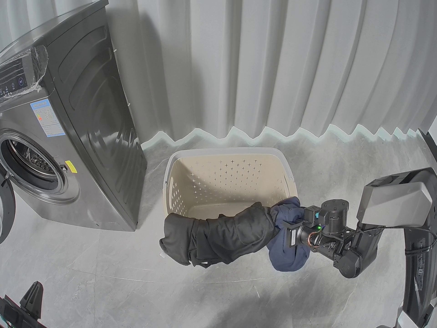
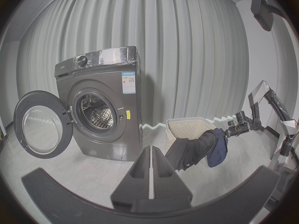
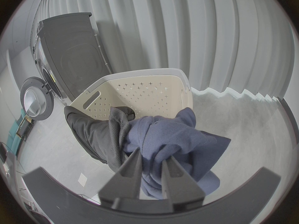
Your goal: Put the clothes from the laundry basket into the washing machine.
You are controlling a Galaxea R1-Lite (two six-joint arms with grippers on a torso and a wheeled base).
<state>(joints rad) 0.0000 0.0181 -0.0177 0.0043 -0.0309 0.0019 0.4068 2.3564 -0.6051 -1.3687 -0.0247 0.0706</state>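
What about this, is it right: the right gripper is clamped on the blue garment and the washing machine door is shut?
Not quite. The door is swung open, as the left wrist view shows. The rest holds: the right gripper is clamped on the blue garment.

No print is legible. The washer (image 2: 102,109) carries several markings:

- **Label:** A blue-and-white label (image 2: 128,82) sits on the front, at about 1 o'clock from the door opening (image 2: 96,111). It has a small coloured bar chart and lines of fine print too small to read.
- **Sticker:** A small yellow sticker (image 2: 128,114) sits at 3 o'clock of the opening. Its marks are unreadable.
- **Control panel:** The control panel (image 1: 13,80) lies under wrinkled clear film. It shows faint white icons and characters that cannot be made out.
- **Drawer front:** A tiny light mark sits on the drawer front (image 2: 64,67), at the panel's 9 o'clock end. It is also too small to read.
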